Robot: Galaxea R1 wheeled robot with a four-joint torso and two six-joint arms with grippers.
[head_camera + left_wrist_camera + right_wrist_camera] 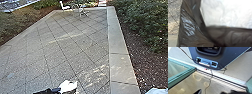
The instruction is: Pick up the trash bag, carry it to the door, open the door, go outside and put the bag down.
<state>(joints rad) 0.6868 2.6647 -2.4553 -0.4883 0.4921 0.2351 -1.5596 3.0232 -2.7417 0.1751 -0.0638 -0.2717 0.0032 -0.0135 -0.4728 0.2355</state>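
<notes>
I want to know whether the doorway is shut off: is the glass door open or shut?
Open: the right wrist view shows the glass door at an angle to the pale sill.

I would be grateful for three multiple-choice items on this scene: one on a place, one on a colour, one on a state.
1. Where is the white chair?
A) Close beside the robot
B) At the far end of the paving
C) In the right-hand planting bed

2. What colour is the trash bag?
A) Dark
B) Bright red
C) Yellow

3. How does the glass door stand?
A) Shut
B) Shut, with a box against it
C) Open

Right letters:
1 B: the head view shows the chair beyond the long stretch of slabs.
2 A: the left wrist view shows its dark, shiny, creased plastic.
3 C: its frame stands at an angle to the sill in the right wrist view.
</notes>
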